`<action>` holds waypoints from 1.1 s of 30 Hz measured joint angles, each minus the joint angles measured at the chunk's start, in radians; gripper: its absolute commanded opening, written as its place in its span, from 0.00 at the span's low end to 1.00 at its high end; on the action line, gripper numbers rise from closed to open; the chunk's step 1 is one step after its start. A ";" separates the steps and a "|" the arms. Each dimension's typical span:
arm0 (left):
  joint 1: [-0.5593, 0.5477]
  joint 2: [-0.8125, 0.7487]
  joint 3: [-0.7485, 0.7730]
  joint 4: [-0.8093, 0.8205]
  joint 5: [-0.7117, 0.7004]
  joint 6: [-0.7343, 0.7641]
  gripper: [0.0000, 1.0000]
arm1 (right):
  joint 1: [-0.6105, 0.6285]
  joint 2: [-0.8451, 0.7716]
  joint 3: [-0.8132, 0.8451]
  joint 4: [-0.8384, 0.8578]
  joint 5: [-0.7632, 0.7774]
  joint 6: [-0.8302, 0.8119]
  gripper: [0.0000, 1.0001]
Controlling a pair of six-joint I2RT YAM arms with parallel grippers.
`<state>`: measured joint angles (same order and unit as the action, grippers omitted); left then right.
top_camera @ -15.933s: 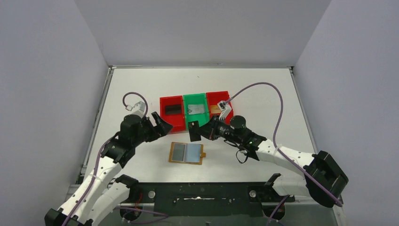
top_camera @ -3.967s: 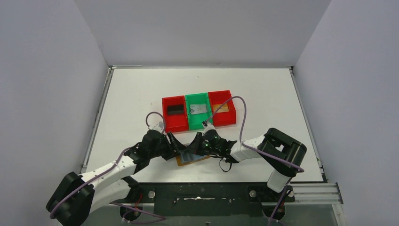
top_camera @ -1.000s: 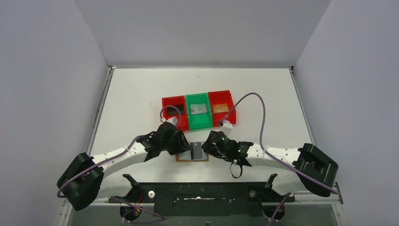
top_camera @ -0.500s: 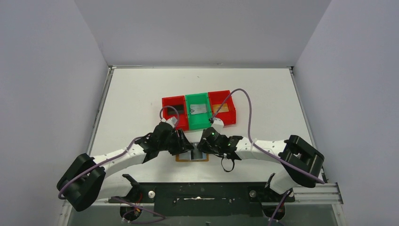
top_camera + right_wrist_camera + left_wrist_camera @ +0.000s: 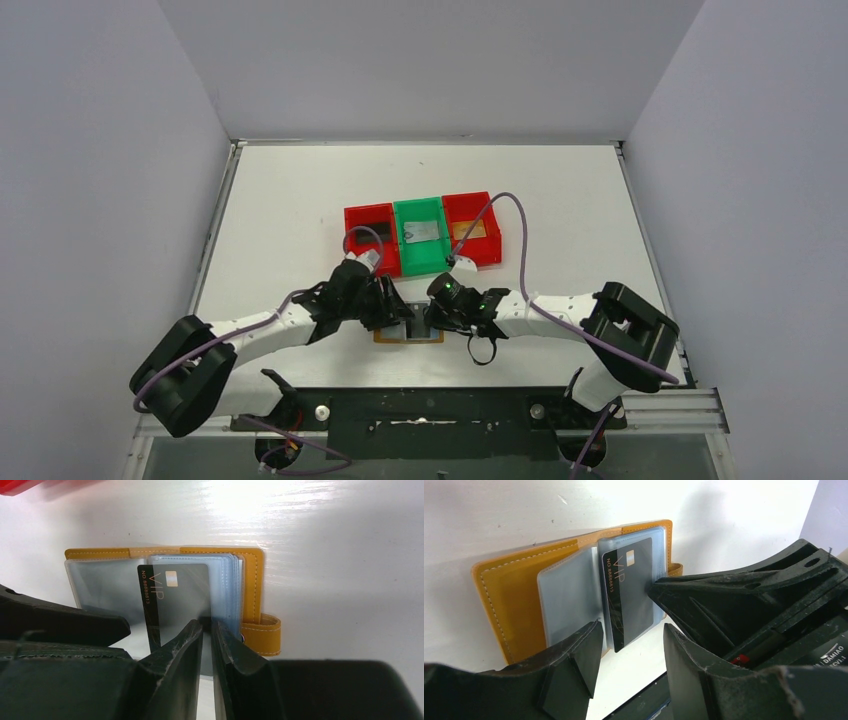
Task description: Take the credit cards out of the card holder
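1. The card holder (image 5: 509, 605) lies open and flat on the table (image 5: 300, 200), near the front edge, between the two tools.
2. Three cards look done. A dark card (image 5: 372, 231) lies in the left red bin (image 5: 366, 210). A silver card (image 5: 423, 231) lies in the green bin (image 5: 416, 204). A brown card (image 5: 474, 229) lies in the right red bin (image 5: 468, 199).
3. A black card (image 5: 629, 590) is in the holder. It sticks partway out of a clear sleeve (image 5: 658, 550), toward the left tool.
4. The right tool (image 5: 207, 627) has its two fingers close together, one on each side of the black card's edge. It looks like a pinch, but the pictures do not show if the fingers press the card yet.
5. The left tool (image 5: 630, 632) has its fingers apart and holds nothing. One finger sits right at the holder's edge, maybe to keep it down.
6. What is left is to pull the black card all the way out. The other sleeves look empty, but the stack of sleeves may hide more cards.
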<state>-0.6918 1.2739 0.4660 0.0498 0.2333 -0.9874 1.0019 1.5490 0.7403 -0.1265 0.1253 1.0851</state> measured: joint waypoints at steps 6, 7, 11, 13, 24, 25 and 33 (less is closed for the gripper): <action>0.000 0.047 -0.008 0.031 0.004 -0.002 0.47 | 0.000 0.000 -0.003 -0.002 0.006 0.031 0.16; 0.000 0.052 -0.011 0.037 0.004 -0.004 0.47 | 0.000 0.000 -0.003 -0.002 0.007 0.031 0.16; 0.000 0.074 -0.025 0.068 0.003 -0.010 0.41 | 0.000 0.000 -0.003 -0.003 0.008 0.039 0.16; 0.000 0.084 -0.030 0.086 0.003 -0.019 0.39 | 0.000 0.000 -0.004 -0.002 0.008 0.045 0.16; 0.000 0.118 -0.090 0.229 0.011 -0.071 0.24 | -0.001 0.000 -0.005 -0.001 0.009 0.054 0.16; 0.000 0.123 -0.097 0.243 0.011 -0.076 0.23 | -0.001 0.000 -0.005 -0.001 0.009 0.054 0.16; 0.002 0.129 -0.130 0.298 0.014 -0.105 0.09 | -0.002 -0.001 -0.010 0.005 0.009 0.055 0.16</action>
<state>-0.6903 1.4033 0.3363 0.3477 0.2474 -1.0924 1.0000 1.5482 0.7307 -0.1211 0.1341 1.1400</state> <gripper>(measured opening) 0.148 0.160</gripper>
